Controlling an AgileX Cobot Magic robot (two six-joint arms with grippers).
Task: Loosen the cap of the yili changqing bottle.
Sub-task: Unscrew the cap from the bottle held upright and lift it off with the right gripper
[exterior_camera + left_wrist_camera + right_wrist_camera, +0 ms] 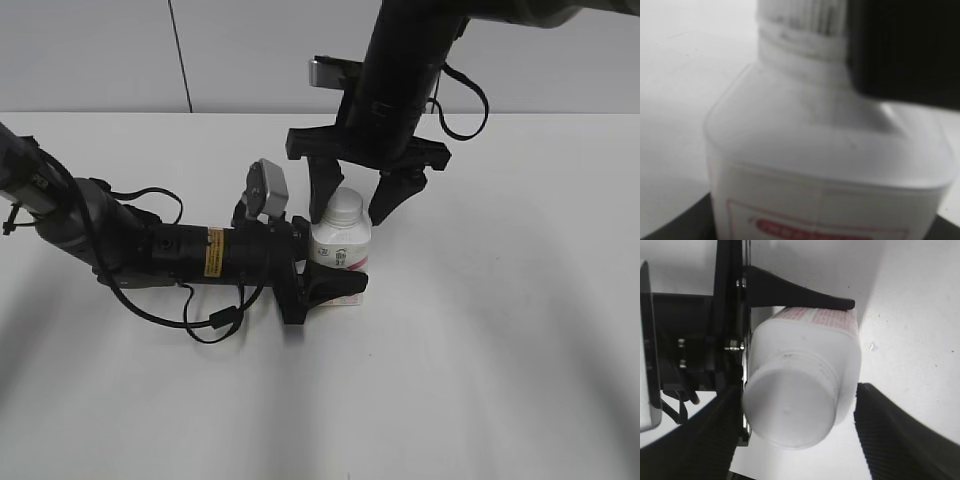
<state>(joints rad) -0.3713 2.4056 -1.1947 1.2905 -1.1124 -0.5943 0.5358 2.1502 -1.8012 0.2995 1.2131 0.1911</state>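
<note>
Bottle (pixel 341 246): a small white drink bottle with a pink-red label stands upright near the middle of the white surface (pixel 500 330), seen in all three views.
Cap (pixel 344 204): the white screw cap sits on the neck, apparently fully seated; ribbing shows on its side in the left wrist view.
Left gripper (pixel 335 265): it reaches in low from the left, jaws clamped on the bottle's body at label height, one finger along the front face and the other hidden behind.
Right gripper (pixel 362 200): it hangs from above with jaws apart, one finger on each side of the cap; a gap shows on the right side, while the left side is too dark to tell contact.
Step in hand: judged as the right gripper settling around the cap before closing to twist.
Centring: the cap looks nearer the left finger in the right wrist view, so a small shift to even out the gaps would likely help before closing.
Height: the pads should meet the ribbed side of the cap, not the neck or shoulder below it.
Grip: closing squarely and firmly should keep the pads from slipping on the ribs.
Hold: the left gripper needs to stay tight so the body does not spin with the cap.
Risk: an off-centre close could tip or drag the bottle in the lower grip.
</note>
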